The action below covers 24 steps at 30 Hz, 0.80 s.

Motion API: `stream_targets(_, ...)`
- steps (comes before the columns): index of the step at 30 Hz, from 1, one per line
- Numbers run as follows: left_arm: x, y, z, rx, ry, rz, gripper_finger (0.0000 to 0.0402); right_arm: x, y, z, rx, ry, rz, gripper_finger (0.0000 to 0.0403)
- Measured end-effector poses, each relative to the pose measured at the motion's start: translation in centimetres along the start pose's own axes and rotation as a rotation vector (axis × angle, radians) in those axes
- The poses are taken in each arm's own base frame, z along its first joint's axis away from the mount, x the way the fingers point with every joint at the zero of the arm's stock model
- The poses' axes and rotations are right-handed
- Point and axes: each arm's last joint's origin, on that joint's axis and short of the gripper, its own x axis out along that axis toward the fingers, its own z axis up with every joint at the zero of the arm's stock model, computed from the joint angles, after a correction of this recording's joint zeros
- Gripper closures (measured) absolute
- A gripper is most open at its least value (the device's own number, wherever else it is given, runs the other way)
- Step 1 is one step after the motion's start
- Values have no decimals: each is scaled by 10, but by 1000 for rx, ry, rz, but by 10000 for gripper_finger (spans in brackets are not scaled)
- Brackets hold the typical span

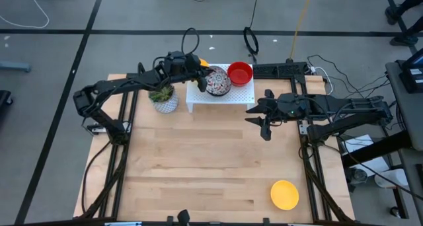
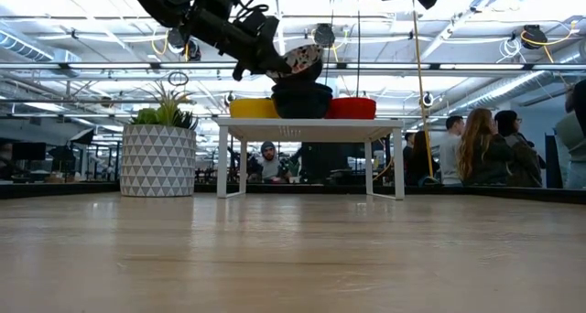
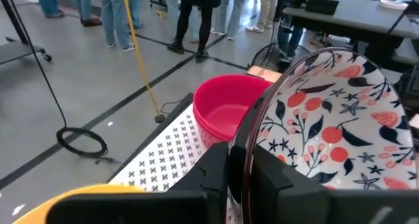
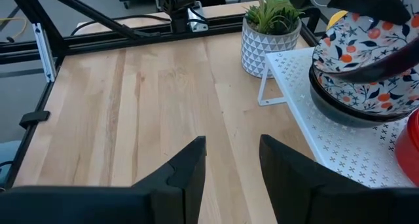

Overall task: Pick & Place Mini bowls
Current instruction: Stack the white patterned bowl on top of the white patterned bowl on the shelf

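L hand (image 3: pixel 239 178) on patterned bowl (image 3: pixel 334 119) rim, in wrist, high and low views

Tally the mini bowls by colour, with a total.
Yellow: 2, the yellow bowl on the rack and the yellow bowl on the table
Red: 1, the red bowl
Patterned: at least 2, the held patterned bowl and the lower patterned bowl
Total: at least 5

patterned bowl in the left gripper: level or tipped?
Tipped. The left gripper pinches the patterned bowl by its rim; in the low view it hangs slanted above the dark bowl stack on the white rack.
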Motion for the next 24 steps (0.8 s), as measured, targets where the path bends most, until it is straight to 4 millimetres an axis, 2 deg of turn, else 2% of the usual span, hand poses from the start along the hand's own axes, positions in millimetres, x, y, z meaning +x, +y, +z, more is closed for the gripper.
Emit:
stream_targets(6,14,1,-10,-12,8,-5,373,0,0,0,34,0,0,273)
stream_targets(24,13,3,-14,-28,49,2,357,0,0,0,52,4,-1,273)
